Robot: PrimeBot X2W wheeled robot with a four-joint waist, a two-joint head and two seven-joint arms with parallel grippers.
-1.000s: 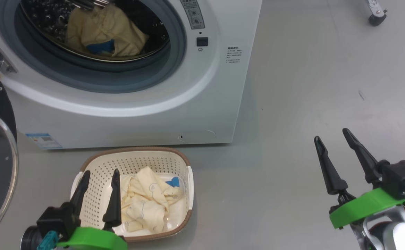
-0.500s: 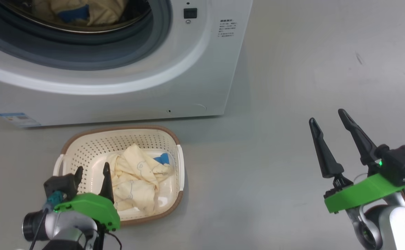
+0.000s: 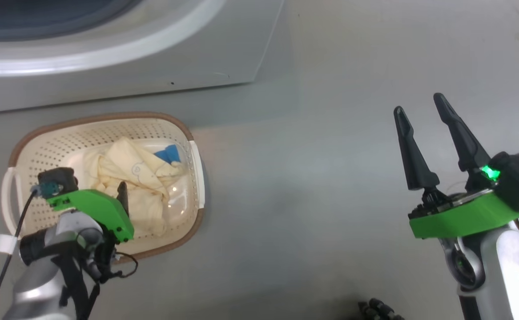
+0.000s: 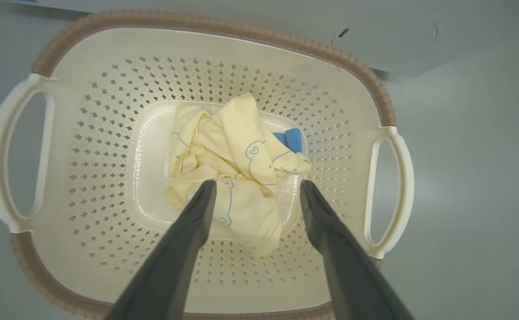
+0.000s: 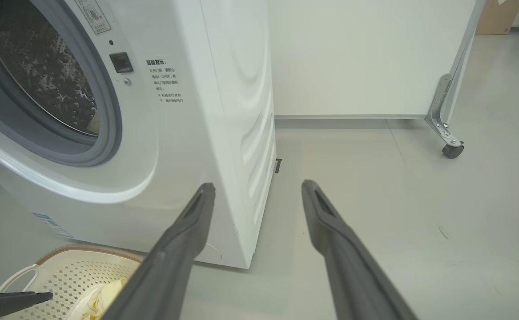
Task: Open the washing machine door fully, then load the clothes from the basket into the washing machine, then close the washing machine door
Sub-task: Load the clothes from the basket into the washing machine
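**Lowered over basket (image 4: 223,27): left end effector (image 4: 258,184)**

Since a second ago the left arm has tipped down; fingers (image 4: 183,231) spread, empty, tips well above the clothes (image 4: 237,146). Count: one basket on the floor (image 3: 308,178) before the washing machine (image 5: 223,89), two white handles (image 4: 407,182); one crumpled cream heap, one blue patch, lying inside the basket. Right end effector (image 3: 418,103): one, spread, empty, well apart at right. Left wrist view gives blue outline drawings; right wrist view adds steel drum (image 5: 50,75), one castor (image 5: 452,151).
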